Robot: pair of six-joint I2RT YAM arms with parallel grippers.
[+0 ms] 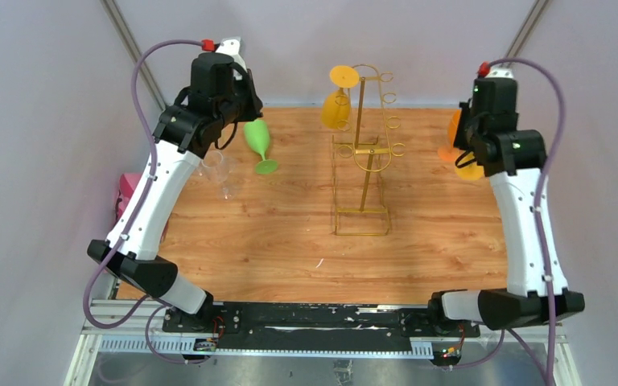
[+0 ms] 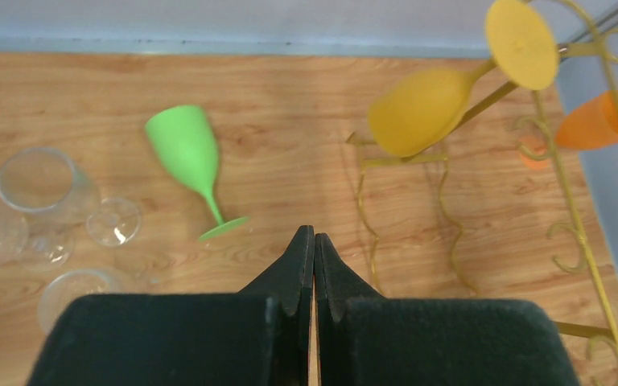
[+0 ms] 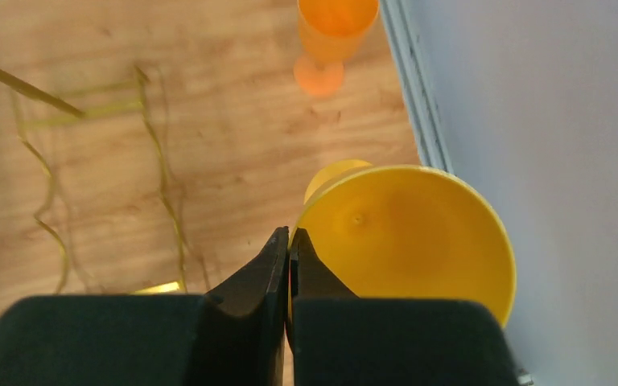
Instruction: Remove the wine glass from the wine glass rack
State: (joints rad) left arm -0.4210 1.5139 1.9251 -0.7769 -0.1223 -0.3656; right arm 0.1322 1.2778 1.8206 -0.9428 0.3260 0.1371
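Observation:
The gold wire wine glass rack [image 1: 362,153] stands mid-table. A yellow wine glass [image 1: 336,108] hangs upside down from its upper left hook, also seen in the left wrist view [image 2: 422,108]. My left gripper [image 2: 314,235] is shut and empty, high above the table at the far left [image 1: 246,104], apart from the rack. My right gripper [image 3: 289,235] is shut on the rim of a second yellow glass [image 3: 410,233] at the far right [image 1: 471,169], away from the rack [image 3: 161,161].
A green wine glass [image 2: 185,149] [image 1: 259,141] lies on its side just below my left gripper. Clear glasses [image 2: 36,181] sit at the table's left edge. An orange glass [image 3: 334,32] stands by the right wall. A pink object [image 1: 129,189] lies off the left edge.

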